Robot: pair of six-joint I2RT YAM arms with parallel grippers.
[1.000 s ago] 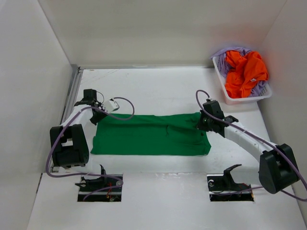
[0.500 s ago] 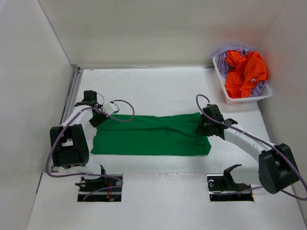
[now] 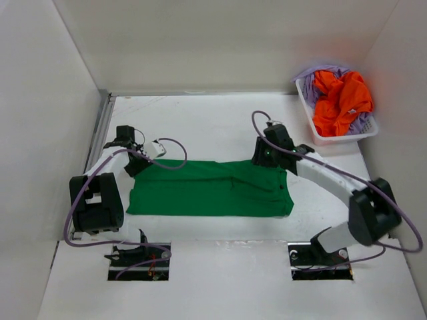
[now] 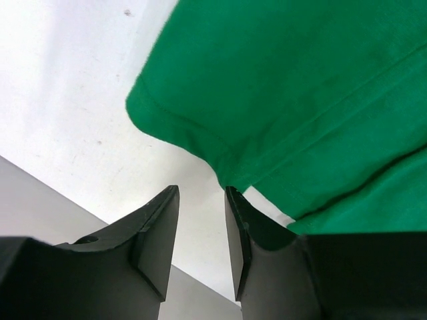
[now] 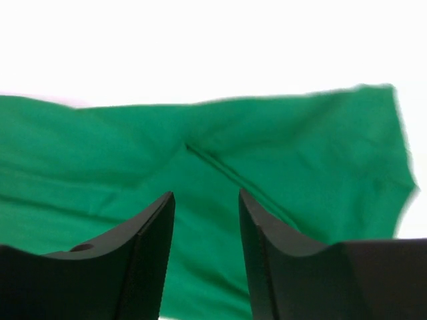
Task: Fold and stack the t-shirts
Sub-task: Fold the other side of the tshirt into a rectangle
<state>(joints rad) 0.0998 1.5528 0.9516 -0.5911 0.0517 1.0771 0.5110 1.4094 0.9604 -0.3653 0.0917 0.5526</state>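
**Overhead plus two wrist views**

The top camera looks steeply down from the near edge over the whole table (image 3: 213, 120). Both wrist cameras peer past their own fingers (image 4: 157, 240) (image 5: 150, 253), close to the green t-shirt (image 3: 207, 190), which all three views share.

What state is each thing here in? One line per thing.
Green cloth t-shirt: lying flat, folded into a long band.
Bright orange cloth t-shirt: crumpled, in the basket.
Pale lavender cloth t-shirt: crumpled, under the orange one.
White plastic mesh basket: upright, holding two shirts.
Left gripper: open, at the green shirt's corner.
Right gripper: open, over the green shirt.
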